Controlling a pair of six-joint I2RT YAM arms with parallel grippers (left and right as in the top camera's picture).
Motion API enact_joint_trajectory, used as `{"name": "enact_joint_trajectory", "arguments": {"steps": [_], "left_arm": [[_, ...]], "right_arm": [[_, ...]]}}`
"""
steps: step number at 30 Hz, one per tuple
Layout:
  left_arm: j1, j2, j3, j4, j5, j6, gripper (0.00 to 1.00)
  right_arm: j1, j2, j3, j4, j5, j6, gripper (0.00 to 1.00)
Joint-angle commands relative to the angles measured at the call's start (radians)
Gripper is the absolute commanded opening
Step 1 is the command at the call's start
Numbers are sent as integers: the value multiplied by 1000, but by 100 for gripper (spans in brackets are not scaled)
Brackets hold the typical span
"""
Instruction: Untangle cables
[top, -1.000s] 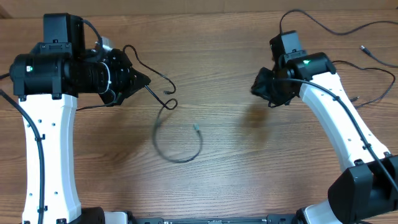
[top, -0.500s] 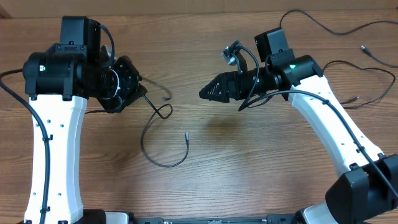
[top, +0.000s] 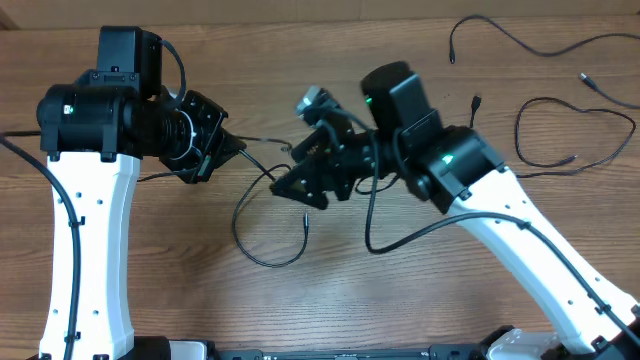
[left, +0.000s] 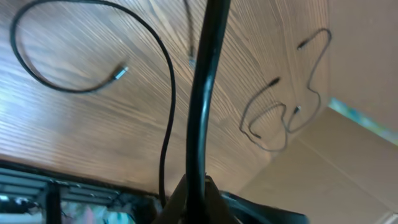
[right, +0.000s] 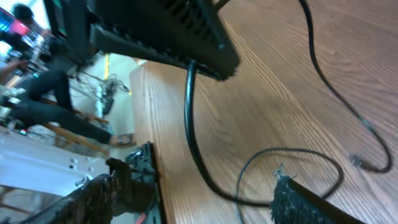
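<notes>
A thin black cable (top: 240, 235) lies in a loop at the table's centre left, its plug tip (top: 303, 219) free. My left gripper (top: 228, 150) is shut on this cable's upper end. In the left wrist view the jaws (left: 198, 194) pinch the cable (left: 203, 93), and the loop with a silver tip (left: 120, 73) lies beyond. My right gripper (top: 290, 188) is open and hangs just right of the held strand, above the loop. In the right wrist view its fingers (right: 199, 199) straddle a cable (right: 194, 149) without touching it.
Separate cables lie at the table's far right: one long strand (top: 520, 40) at the top, a looped one (top: 575, 105) below it, and a short plug (top: 590, 84). They also show in the left wrist view (left: 280, 118). The table's front edge between my arms is bare wood.
My right arm has swung left across the table, from the right side to the cable beside the left gripper. The left gripper has stayed shut on the cable; the loop shifted slightly.
</notes>
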Motion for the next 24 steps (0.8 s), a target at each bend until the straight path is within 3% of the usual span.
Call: {"name": "enact_joint_trajectory", "arguments": {"steps": [1, 6, 11, 15, 24], "left_arm": [[-5, -29, 17, 10, 107, -42, 4], [-5, -29, 17, 12, 143, -42, 4], [-5, -29, 17, 12, 146, -42, 4], [-5, -29, 17, 12, 149, -42, 4], [-4, -29, 17, 14, 89, -41, 4]], "right_arm": [[58, -12, 6, 17, 121, -11, 79], [119, -12, 6, 14, 291, -10, 76], [125, -12, 6, 14, 327, 27, 52], [124, -12, 6, 14, 369, 47, 40], [124, -13, 6, 9, 389, 46, 36]]}}
